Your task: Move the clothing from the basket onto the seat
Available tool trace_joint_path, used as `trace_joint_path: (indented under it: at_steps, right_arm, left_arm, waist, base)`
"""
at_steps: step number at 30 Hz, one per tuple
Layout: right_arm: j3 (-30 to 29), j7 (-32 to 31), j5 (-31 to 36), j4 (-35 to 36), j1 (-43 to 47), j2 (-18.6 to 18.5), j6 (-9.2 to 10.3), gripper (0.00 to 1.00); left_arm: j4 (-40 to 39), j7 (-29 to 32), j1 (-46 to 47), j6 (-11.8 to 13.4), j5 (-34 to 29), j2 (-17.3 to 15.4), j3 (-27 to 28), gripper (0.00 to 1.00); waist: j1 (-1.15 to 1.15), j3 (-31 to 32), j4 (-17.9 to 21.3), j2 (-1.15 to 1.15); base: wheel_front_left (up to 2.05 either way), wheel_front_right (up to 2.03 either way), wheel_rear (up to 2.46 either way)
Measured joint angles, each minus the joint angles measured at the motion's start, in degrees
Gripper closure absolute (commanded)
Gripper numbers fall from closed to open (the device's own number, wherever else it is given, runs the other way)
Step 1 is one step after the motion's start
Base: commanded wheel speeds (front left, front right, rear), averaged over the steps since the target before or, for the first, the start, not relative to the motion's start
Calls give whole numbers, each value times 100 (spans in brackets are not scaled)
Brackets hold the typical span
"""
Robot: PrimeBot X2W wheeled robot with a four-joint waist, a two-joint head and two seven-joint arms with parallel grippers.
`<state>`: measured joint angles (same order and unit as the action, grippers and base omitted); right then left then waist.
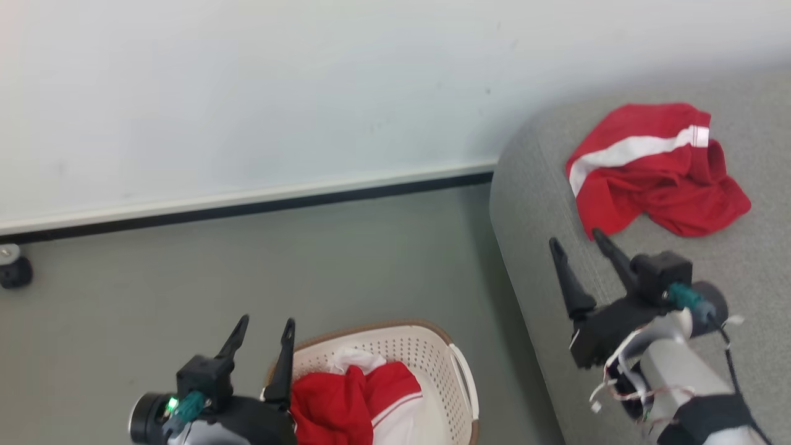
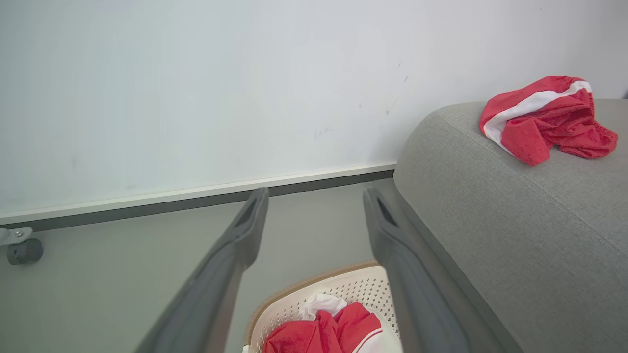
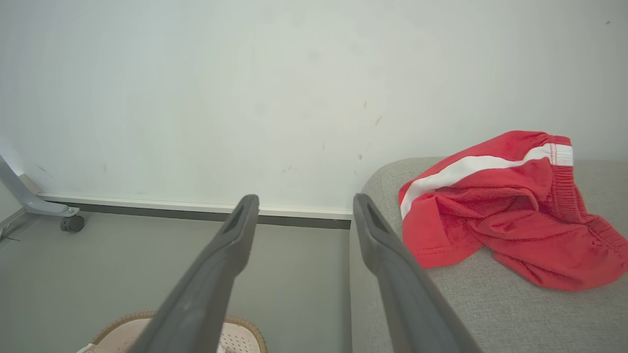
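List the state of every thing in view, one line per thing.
left gripper, open, holding nothing.
right gripper, open, holding nothing, over the seat.
basket, upright on the floor, partly filled.
red and white clothing, crumpled inside the basket.
striped red garment, crumpled on the seat.
seat, bearing that one garment.

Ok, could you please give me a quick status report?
Left tool and right tool open, empty. Red shorts on seat; more clothing in basket. Nothing in the way.
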<state>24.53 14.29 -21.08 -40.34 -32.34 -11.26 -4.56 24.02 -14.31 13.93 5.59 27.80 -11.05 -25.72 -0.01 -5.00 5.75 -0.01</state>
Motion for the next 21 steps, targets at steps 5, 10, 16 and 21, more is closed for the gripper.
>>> trace_joint_path:
  at_steps: [5,10,16,21]
  right_arm:
    - [7,0,53,493,588,100,191,0]
    - [-23,0,110,1033,1155,118,416,0]
    - [-210,0,108,1575,1853,191,698,0]
    - [-255,0,111,1975,2258,178,809,0]
  left_arm:
    - [-176,0,-423,49,11,-41,203,0]
    - [-408,0,-786,97,-2,-37,355,0]
    - [-600,0,-1054,104,-30,-32,584,0]
    - [-734,0,-1271,135,-114,-16,732,0]
  waist:
    - [0,318,-148,0]
    - [0,575,-259,1]
    - [1,720,-306,1]
    - [1,791,-311,1]
  base:
    - [0,0,0]
    - [0,0,0]
    - [0,0,0]
    - [0,0,0]
